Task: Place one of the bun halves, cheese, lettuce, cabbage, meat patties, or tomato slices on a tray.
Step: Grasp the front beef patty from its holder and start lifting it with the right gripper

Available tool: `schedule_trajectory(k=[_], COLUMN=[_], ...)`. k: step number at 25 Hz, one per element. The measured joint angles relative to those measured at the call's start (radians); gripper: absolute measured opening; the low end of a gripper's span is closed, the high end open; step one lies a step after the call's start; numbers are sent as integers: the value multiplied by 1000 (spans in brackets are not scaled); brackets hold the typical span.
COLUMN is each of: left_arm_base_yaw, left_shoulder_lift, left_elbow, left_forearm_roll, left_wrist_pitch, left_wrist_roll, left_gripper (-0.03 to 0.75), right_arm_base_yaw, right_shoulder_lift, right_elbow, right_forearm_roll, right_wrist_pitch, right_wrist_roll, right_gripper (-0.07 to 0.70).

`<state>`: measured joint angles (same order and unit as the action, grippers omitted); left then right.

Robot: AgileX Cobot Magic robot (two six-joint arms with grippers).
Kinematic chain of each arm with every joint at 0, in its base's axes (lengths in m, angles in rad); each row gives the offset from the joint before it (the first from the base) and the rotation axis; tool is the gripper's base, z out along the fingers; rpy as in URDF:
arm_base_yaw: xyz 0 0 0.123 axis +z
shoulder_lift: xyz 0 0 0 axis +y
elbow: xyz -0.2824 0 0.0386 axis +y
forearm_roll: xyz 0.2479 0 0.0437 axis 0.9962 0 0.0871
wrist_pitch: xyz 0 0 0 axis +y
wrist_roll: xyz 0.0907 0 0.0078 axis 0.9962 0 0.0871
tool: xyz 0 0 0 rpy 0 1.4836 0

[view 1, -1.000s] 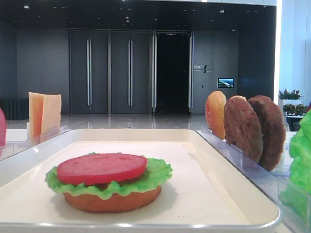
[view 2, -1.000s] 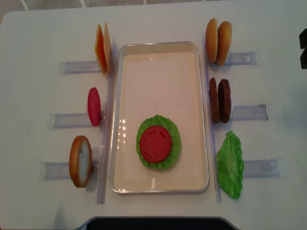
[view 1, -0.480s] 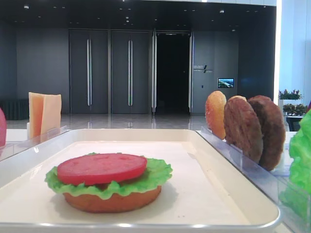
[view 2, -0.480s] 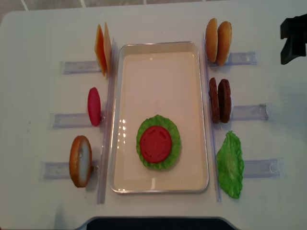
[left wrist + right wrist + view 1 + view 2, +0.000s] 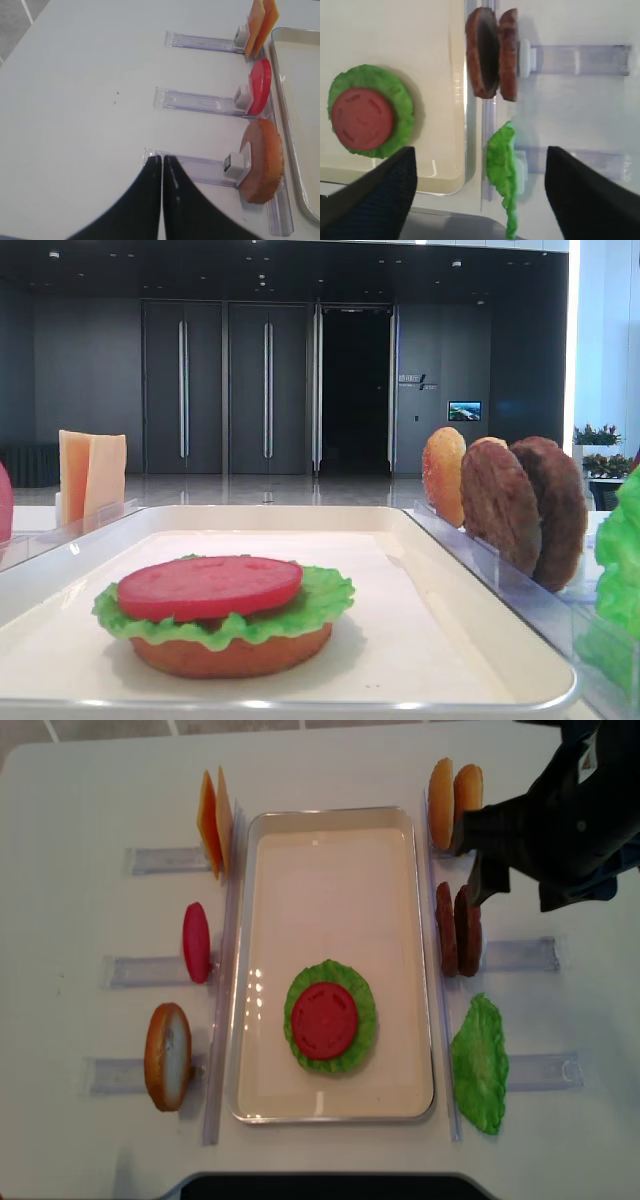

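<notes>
Two round, rough brown meat patties stand on edge in their clear rack beside the large white tray. My right hand hangs wide open above them; I should straddle one patty only.

Tray: bun, lettuce, tomato slice stacked. Meat patties upright on rack, right.

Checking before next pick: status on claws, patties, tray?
Right claw open above meat patties. Left claw shut, idle. Tray holds bun-lettuce-tomato stack. Path clear.
</notes>
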<state>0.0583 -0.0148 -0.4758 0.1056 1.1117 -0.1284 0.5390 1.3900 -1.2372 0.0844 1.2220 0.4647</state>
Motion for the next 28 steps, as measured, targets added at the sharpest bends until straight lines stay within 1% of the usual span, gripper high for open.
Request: schedule_trajectory(k=[2,4,8,15,20,24,28], left_arm_base_yaw=[0,0,0,0,0,0,0], left_shoulder_lift=[0,0,0,0,0,0,0], left_elbow=[0,0,0,0,0,0,0], left_forearm_roll=[0,0,0,0,0,0,0], left_wrist_pitch=[0,0,0,0,0,0,0], left_wrist_roll=[0,0,0,0,0,0,0], left_gripper=[-1,-1,-1,-1,-1,-1,-1], right_arm_base_yaw=[56,94,141,146,140,140,140], right_shoulder_lift=[0,0,0,27,95,141,183], right_elbow=[0,0,0,0,0,0,0], right_forearm_roll=[-12,-13,-13,-49,-68,-68,-69], right_wrist_pitch=[-13,-40,-86,-123,-147,-183,-196], right_wrist_roll=[37,62,97,120,121,121,121], right_gripper=[535,535,535,535,535,535,535])
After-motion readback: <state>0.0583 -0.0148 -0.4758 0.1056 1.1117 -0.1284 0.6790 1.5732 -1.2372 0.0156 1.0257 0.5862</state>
